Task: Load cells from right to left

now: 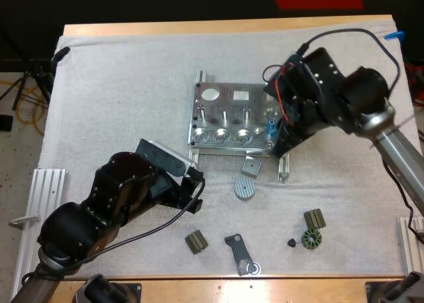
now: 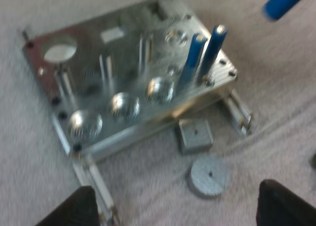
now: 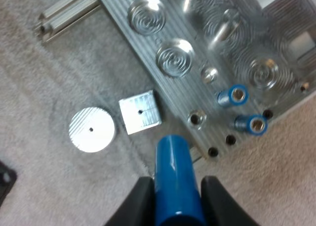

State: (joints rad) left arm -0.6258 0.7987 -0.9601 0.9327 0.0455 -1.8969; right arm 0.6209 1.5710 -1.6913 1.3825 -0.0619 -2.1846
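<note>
The metal fixture [image 1: 222, 121] lies mid-mat. Two blue cylinders [image 2: 205, 53] stand upright in its right end; the right wrist view sees them from above [image 3: 242, 110]. My right gripper [image 1: 283, 132] hovers at the fixture's right front corner, shut on a third blue cylinder [image 3: 174, 179], with the fingers [image 3: 140, 201] pressing both its sides. That cylinder hangs over the mat just off the fixture's edge, near an empty hole [image 3: 196, 119]. My left gripper [image 2: 175, 206] is open, high over the mat in front of the fixture [image 2: 133, 77], with nothing between its fingers.
A square metal block [image 1: 250, 166] and a round ribbed disc [image 1: 244, 188] lie just in front of the fixture. Several small dark parts [image 1: 195, 241] [image 1: 240, 253] [image 1: 313, 229] are scattered near the mat's front edge. Aluminium rails lie at the left [image 1: 46, 197] and right [image 1: 411, 243] edges.
</note>
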